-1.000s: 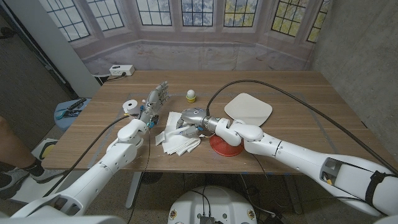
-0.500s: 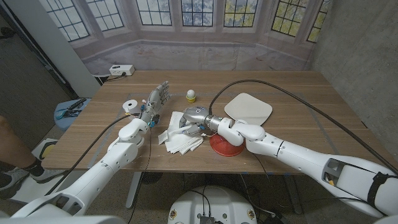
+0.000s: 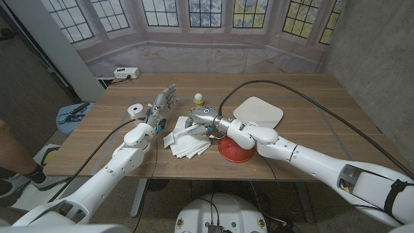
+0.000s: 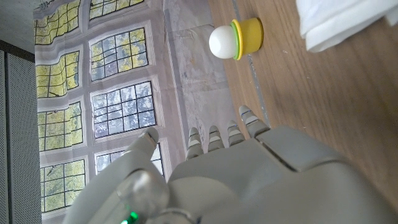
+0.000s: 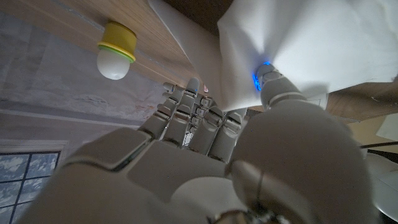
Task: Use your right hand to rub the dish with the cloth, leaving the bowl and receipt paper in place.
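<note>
The white cloth (image 3: 186,141) lies crumpled on the table left of centre, one part pulled up. My right hand (image 3: 204,120) pinches that raised part; in the right wrist view the cloth (image 5: 298,50) is held between the thumb and the fingers (image 5: 186,112). The dish (image 3: 258,113), a white squarish plate, lies just beyond and to the right of that hand. A red bowl (image 3: 234,151) sits near the front edge under my right forearm. The receipt paper roll (image 3: 136,110) stands at the left. My left hand (image 3: 162,103) stands beside the cloth, fingers straight, holding nothing.
A small yellow-and-white egg-shaped object (image 3: 199,99) stands behind the cloth, also seen as the object (image 4: 233,38) ahead of my left hand (image 4: 249,168). A white box (image 3: 126,73) sits at the table's back left corner. A person's leg (image 3: 10,155) is at the left edge.
My right hand has risen, drawing a part of the cloth up with it. The left hand has not moved.
</note>
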### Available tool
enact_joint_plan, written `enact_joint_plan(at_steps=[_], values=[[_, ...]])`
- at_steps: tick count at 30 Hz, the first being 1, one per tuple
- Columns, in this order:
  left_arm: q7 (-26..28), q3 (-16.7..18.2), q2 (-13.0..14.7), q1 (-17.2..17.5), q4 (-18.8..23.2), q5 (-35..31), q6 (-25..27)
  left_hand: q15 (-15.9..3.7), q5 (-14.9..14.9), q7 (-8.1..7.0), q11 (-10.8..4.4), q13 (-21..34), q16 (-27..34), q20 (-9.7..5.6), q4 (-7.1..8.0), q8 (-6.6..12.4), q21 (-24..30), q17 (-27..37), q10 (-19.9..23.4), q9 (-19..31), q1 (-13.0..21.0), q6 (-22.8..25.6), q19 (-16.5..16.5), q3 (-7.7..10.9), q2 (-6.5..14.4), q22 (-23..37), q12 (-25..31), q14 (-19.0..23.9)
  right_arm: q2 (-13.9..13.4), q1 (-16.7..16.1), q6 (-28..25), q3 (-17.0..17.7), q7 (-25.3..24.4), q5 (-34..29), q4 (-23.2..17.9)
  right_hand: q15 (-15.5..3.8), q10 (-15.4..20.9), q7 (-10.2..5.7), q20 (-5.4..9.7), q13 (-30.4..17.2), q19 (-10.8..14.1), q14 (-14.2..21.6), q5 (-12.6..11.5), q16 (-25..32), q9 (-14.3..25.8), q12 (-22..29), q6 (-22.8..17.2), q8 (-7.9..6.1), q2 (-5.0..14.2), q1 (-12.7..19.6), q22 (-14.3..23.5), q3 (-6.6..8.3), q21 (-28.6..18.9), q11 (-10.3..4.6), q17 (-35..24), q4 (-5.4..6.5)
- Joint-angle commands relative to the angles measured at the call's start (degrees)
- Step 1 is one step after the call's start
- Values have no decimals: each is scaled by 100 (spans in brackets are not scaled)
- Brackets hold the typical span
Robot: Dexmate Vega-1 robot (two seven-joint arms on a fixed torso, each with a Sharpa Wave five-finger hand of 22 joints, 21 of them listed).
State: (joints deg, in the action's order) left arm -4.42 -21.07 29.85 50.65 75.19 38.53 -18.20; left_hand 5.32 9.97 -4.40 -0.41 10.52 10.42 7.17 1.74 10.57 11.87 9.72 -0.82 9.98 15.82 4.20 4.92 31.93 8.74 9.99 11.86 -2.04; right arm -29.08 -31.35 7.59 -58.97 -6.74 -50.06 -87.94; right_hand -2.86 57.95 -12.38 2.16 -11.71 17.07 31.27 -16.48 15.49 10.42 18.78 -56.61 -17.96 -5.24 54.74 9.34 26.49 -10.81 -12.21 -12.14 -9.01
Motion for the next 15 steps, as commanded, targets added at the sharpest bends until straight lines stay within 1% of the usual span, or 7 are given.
enact_joint_plan(at_steps=[1,5,8,10,13,15], values=[[99,-1,1,59,80,-34,8,29,1,-10,-19,20,-11,-6,-37,18,-15,14,41,31,2,53,34,4,-30,30,11,29,36,-65,115,87,-175,117,103,-933,120,25,9,-18,57,89,43,51,7,-25,-139,20,82,42,10,-38,8,1,-36,13],[133,-5,3,82,121,-45,18,30,0,1,-13,20,-11,-3,-40,17,-14,15,70,31,1,55,38,8,-28,31,22,30,73,-76,135,81,-276,137,228,-941,195,7,38,-18,94,150,60,72,10,-27,-204,26,103,72,9,-41,2,5,-42,6],[151,-14,-2,89,136,-54,26,27,0,0,-9,21,-10,0,-42,18,-14,15,80,31,0,58,42,9,-28,31,24,33,89,-95,171,82,-405,160,315,-946,317,30,56,-31,127,220,75,101,14,2,-317,4,129,91,8,-48,-1,11,-53,7],[152,-17,-13,89,128,-54,17,24,0,2,-8,21,-12,4,-44,17,-13,15,80,31,-1,58,43,11,-28,31,23,31,94,-120,160,95,-448,193,330,-965,357,18,81,-27,162,291,89,136,19,-6,-389,-6,163,124,8,-56,-6,6,-69,4],[157,-26,-19,86,126,-64,15,23,0,-2,-2,21,-13,2,-47,17,-13,15,85,32,-3,62,46,13,-29,31,24,30,97,-156,182,112,-615,212,369,-980,457,53,121,-38,221,388,117,183,29,7,-524,-38,201,158,7,-85,-12,7,-91,5],[156,-33,-23,80,125,-69,20,22,-1,5,-10,21,-11,3,-48,18,-13,15,84,32,-3,66,47,13,-29,31,23,33,93,-163,204,118,-679,224,381,-999,580,36,160,-38,260,463,153,221,40,19,-588,-38,227,207,6,-136,-5,11,-116,-3]])
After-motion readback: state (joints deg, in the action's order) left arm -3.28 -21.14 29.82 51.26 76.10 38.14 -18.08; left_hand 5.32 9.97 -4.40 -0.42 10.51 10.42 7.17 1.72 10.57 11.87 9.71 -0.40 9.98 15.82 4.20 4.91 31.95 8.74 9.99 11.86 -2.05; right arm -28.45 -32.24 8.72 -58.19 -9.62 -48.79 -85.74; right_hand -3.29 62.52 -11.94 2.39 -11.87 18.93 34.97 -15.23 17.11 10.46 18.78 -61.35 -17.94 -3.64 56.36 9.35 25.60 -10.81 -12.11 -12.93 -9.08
